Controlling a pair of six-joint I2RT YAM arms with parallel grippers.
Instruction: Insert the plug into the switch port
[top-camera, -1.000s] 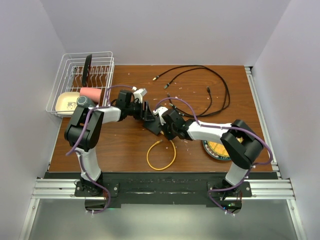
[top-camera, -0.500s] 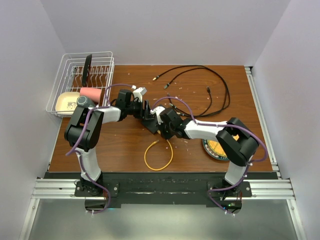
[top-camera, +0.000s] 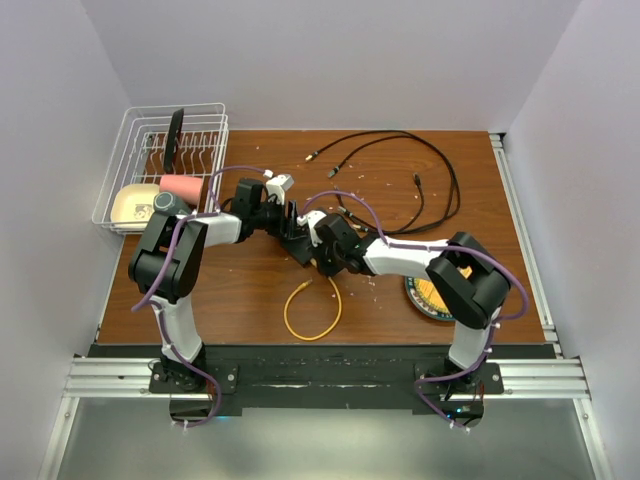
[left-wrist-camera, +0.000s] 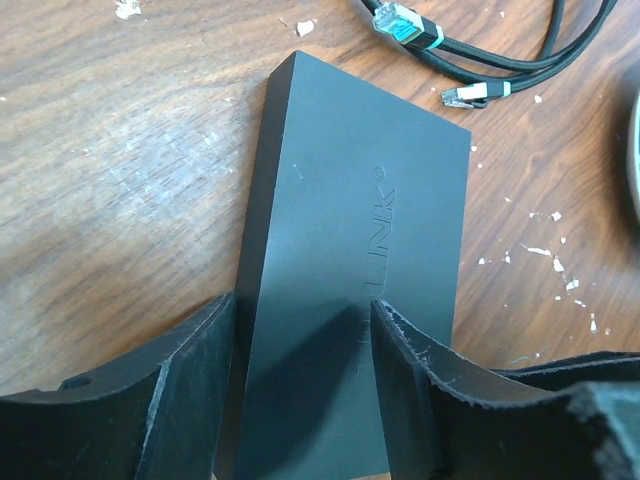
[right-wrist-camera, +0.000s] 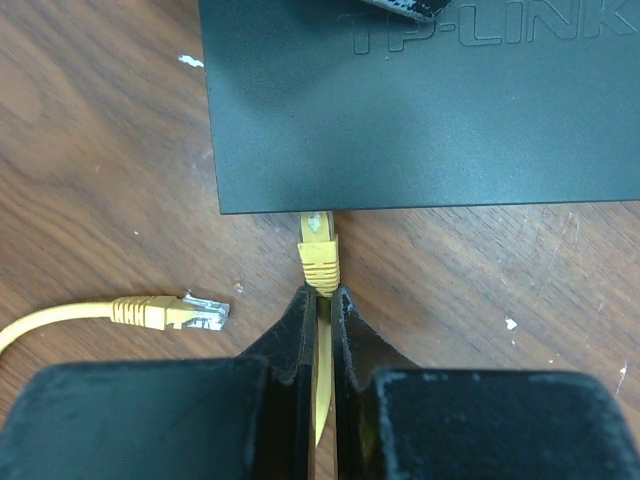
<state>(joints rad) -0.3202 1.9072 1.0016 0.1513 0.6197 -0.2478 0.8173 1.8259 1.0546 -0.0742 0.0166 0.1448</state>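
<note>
The switch (left-wrist-camera: 360, 250) is a flat matte-black box lying on the wooden table; it also shows in the right wrist view (right-wrist-camera: 420, 110) and between the arms from above (top-camera: 303, 244). My left gripper (left-wrist-camera: 300, 390) has its jaws apart: one finger (left-wrist-camera: 190, 385) lies against the switch's long side and the other (left-wrist-camera: 415, 390) rests over its top face. My right gripper (right-wrist-camera: 320, 297) is shut on the yellow cable just behind its plug (right-wrist-camera: 320, 255). The plug's tip is at the switch's near edge, and how deep it sits is hidden.
The yellow cable loops on the table (top-camera: 312, 312), with its free plug (right-wrist-camera: 170, 312) left of my right fingers. Black cables (top-camera: 400, 170) lie at the back, with their plugs (left-wrist-camera: 405, 22) beyond the switch. A round plate (top-camera: 428, 298) lies right. A wire rack (top-camera: 165, 170) stands at the back left.
My right gripper has moved left toward the switch with the yellow plug, dragging the cable loop left. The left gripper has stayed on the switch.
</note>
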